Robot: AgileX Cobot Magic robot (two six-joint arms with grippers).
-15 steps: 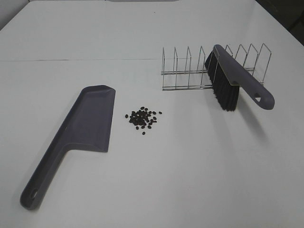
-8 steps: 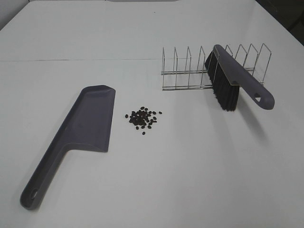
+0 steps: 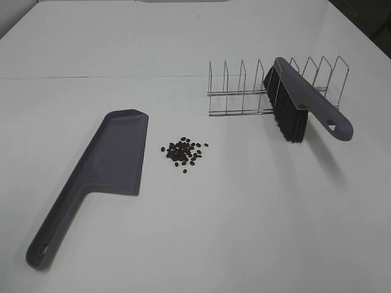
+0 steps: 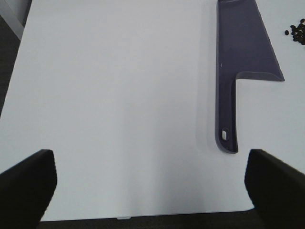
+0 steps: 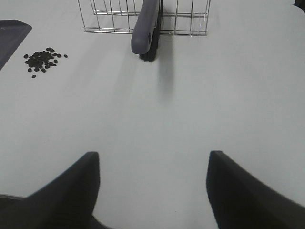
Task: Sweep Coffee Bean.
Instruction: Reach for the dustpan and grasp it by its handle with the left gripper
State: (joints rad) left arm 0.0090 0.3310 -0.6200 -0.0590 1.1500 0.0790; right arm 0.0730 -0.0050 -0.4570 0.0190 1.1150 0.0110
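Nothing moved since earlier frames, as we see it. Cluster of tiny dark-brown oval coffee beans [image 3: 183,152] lies on white counter [image 3: 244,232], just beside grey-purple plastic dustpan [image 3: 116,155], not touching it. Grey-purple black-bristled brush [image 3: 302,97] leans in wire rack [image 3: 235,94]. Left tool: fingers spread wide, right tool: fingers part open, nothing between either pair.
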